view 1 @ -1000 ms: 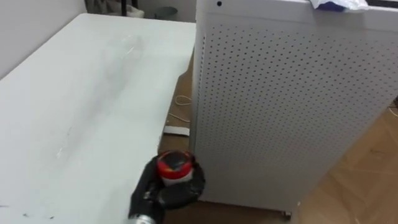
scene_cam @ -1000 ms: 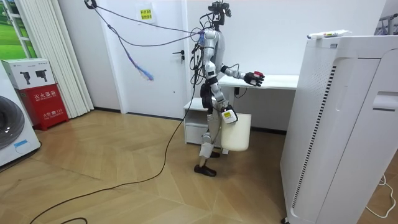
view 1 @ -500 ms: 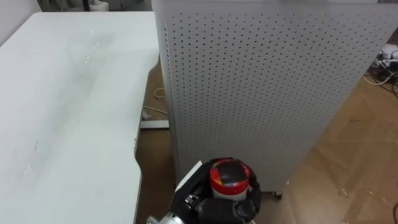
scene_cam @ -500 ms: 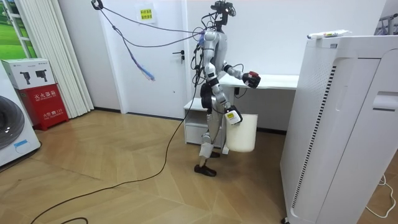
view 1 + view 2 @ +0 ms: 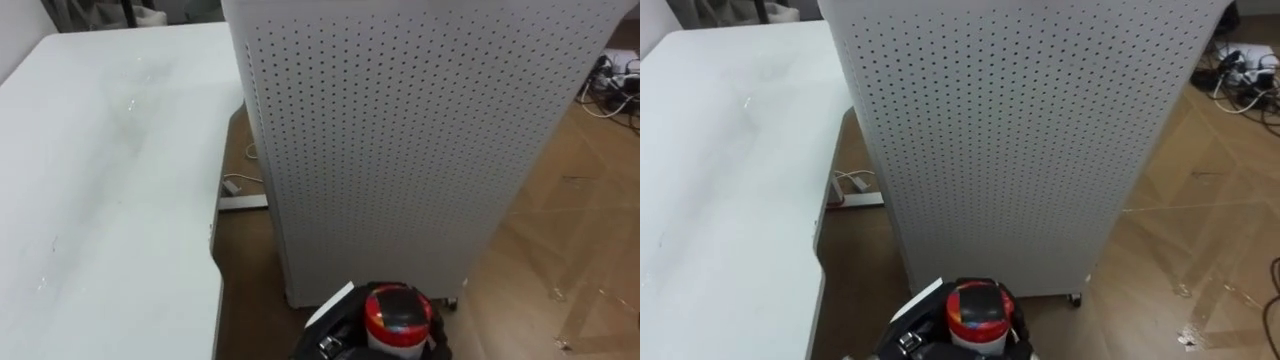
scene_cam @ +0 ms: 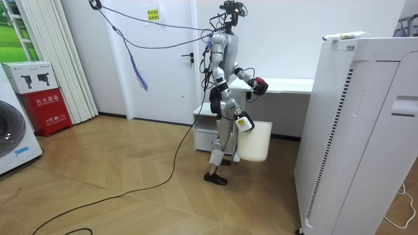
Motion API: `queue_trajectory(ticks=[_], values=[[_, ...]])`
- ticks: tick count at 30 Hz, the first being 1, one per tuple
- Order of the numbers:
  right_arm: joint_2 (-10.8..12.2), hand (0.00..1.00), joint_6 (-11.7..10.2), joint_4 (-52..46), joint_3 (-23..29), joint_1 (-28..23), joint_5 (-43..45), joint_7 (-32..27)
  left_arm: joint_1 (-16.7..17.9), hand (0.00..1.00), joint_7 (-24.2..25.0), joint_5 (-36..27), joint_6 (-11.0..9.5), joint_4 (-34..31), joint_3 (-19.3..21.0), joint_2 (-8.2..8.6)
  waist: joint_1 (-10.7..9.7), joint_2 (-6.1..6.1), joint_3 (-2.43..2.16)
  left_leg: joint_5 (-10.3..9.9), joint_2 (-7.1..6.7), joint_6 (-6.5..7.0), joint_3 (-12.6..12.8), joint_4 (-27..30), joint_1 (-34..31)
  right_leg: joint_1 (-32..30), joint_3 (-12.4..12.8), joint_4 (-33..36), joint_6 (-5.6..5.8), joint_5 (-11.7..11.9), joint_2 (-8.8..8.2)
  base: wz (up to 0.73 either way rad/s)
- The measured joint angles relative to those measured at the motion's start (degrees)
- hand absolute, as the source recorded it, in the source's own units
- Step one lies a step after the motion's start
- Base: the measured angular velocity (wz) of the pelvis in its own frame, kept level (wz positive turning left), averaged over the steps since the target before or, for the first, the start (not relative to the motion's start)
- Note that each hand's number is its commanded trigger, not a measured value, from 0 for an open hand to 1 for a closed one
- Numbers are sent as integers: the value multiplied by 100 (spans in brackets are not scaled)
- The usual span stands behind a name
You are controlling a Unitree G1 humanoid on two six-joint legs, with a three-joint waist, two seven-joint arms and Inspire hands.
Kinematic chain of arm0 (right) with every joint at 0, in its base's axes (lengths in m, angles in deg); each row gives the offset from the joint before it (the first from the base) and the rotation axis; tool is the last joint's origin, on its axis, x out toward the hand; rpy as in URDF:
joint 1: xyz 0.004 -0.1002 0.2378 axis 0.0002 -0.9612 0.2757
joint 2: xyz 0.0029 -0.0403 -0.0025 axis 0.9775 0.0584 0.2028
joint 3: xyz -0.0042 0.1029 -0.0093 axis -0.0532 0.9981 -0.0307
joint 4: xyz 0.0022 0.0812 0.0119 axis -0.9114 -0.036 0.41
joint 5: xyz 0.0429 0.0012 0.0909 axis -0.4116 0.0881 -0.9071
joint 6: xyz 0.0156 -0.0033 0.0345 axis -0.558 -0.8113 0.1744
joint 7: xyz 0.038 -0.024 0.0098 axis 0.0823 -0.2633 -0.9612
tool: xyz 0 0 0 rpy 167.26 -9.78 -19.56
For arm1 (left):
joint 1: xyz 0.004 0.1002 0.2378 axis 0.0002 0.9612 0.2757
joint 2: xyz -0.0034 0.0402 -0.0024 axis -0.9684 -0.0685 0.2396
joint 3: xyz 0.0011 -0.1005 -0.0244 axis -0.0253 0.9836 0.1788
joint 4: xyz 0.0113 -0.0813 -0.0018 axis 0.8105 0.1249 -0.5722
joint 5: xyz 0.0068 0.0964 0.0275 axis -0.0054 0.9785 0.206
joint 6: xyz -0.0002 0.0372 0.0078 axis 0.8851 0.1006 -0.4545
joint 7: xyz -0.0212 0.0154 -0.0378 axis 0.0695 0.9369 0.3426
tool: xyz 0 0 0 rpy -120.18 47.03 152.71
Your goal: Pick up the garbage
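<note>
Drawn back from over the bench [image 5: 100,180] in the past second, the robot's left hand [image 5: 338,346] now sits close to its chest, fingers curled tight round a red-topped can [image 5: 398,316]. The can is at 6 o'clock in the eye views, a perforated white cabinet [image 5: 400,150] at 12, the bench at 9. It stands upright, long axis vertical, top facing the camera. Pickup looks done. Next comes the drop into the white bin [image 6: 256,140] at the right hand [image 6: 241,122], 6 o'clock below the can, which calls for lining up over its mouth.
</note>
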Motion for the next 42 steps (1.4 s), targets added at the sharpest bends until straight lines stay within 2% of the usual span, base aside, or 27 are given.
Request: queue_trajectory(ticks=[4,12,16,19,22,26,30,34,36,38,40,41,42], values=[[-12,100,0,-113,24,-2,-12,-60,5,0,25,8,17,0,1,-58,9,8,-4,0,3,0,72,-5,-20,-80,84,34,0,0,5,-11],[-10,100,9,-111,-12,-30,8,-49,8,0,80,77,21,5,0,-59,10,75,-19,0,3,0,57,-12,-51,-114,112,42,0,0,13,0],[-48,100,20,-74,-64,-149,10,-109,79,0,95,133,23,173,-18,-74,14,102,-16,0,-1,1,82,-17,-29,-108,188,48,0,0,16,-4],[-120,100,19,-71,-74,-166,-27,-108,81,0,96,274,27,529,-64,-84,-1,95,-12,0,5,1,200,-41,26,-100,230,57,1,1,25,-14],[-134,100,19,-67,-71,-236,-32,-137,80,0,104,335,31,795,-123,-97,-9,76,0,0,-16,0,218,-51,40,-114,245,67,1,1,30,-3],[-139,100,25,-67,-75,-276,-31,-162,81,0,113,340,37,958,-133,-189,1,-3,48,0,-17,1,322,-106,110,-145,324,61,5,-8,29,-11],[-138,100,25,-78,-73,-336,-27,-166,76,0,113,347,37,965,-129,-206,-19,-93,32,0,-24,1,397,-119,124,-223,410,112,17,-16,14,-14],[-141,100,37,-148,-73,-419,-24,-165,48,0,118,537,60,1302,-139,-241,-178,-137,22,-2,-23,3,409,-124,120,-227,447,162,29,-25,-9,-6],[-140,100,41,-237,50,-581,-18,-125,50,0,132,988,146,1493,-91,-273,-164,-163,20,-8,-27,9,599,-123,168,-310,534,224,30,-24,8,-25],[-143,100,64,-324,108,-658,-22,-85,65,0,132,1179,200,1726,-10,-272,-153,-167,20,-13,-21,13,784,-123,251,-349,525,288,27,-22,11,-62],[-132,100,66,-382,124,-703,-55,-53,77,0,131,1338,237,1951,140,-248,-100,-206,34,-29,-3,24,1105,-131,381,-467,530,464,15,-16,8,-95],[-121,100,69,-383,114,-691,-53,-11,74,0,131,1381,239,2142,266,-254,-14,-257,33,-41,15,30,1388,-135,491,-573,515,544,-30,11,10,-136],[-114,100,70,-382,114,-682,-55,-4,75,0,131,1461,232,2353,407,-230,117,-265,20,-107,88,19,1628,-128,578,-627,223,573,-100,82,-15,-145]])
